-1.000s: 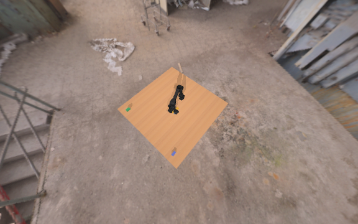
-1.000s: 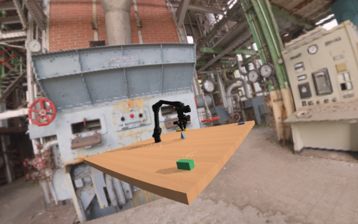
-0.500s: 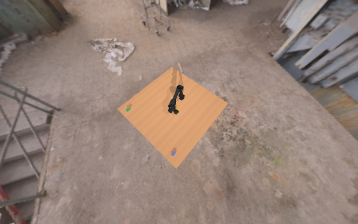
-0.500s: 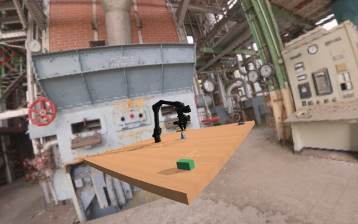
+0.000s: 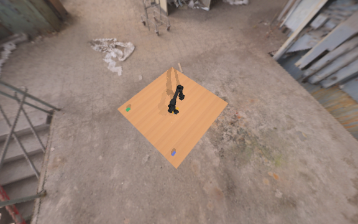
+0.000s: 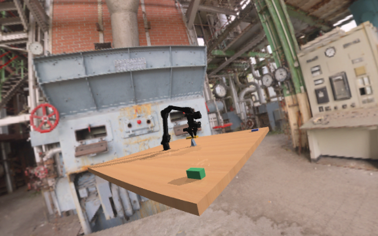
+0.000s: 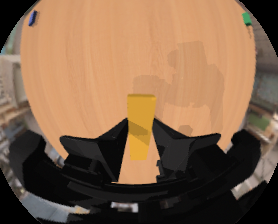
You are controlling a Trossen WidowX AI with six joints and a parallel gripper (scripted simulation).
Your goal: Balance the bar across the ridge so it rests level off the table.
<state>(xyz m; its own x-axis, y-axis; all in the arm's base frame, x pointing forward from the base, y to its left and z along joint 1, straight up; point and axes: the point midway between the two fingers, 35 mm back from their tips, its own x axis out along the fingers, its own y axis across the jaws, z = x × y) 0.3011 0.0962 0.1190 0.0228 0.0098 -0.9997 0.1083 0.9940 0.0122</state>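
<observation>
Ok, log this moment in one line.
gripper: shut on bar | bar: above ridge, off table | release: not yet

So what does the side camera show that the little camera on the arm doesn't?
Only the side view shows the small grey ridge standing on the table, the yellow bar just above its tip, and the whole black arm bending over it. Whether the bar touches the ridge is too small to tell. Only the arm's own camera shows the two dark fingers closed on the bar from either side. Both show the bar, the green block and the blue block far off on the wooden top.
</observation>
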